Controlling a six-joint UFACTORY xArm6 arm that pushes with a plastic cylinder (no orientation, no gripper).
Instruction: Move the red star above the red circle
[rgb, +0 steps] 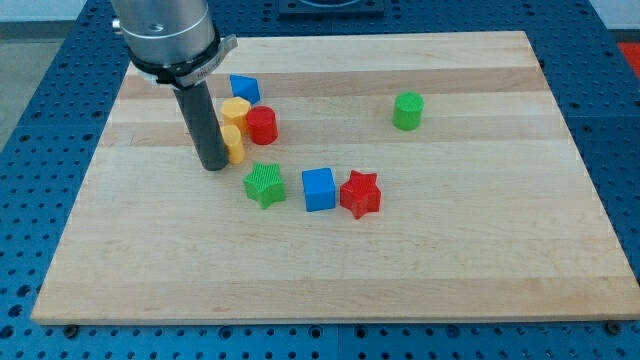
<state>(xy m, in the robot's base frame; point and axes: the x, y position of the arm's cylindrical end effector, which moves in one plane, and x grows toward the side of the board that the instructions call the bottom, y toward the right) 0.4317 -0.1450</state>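
The red star (360, 194) lies near the board's middle, touching the right side of a blue cube (319, 189). The red circle (262, 126) stands up and to the left of it, in a cluster with two yellow blocks. My tip (213, 166) rests on the board left of the cluster, beside the lower yellow block (234, 144), and far left of the red star.
A yellow block (236, 109) and a blue block (243, 88) sit above and left of the red circle. A green star (265, 185) lies left of the blue cube. A green cylinder (407, 110) stands at the right. The wooden board (480, 260) lies on a blue perforated table.
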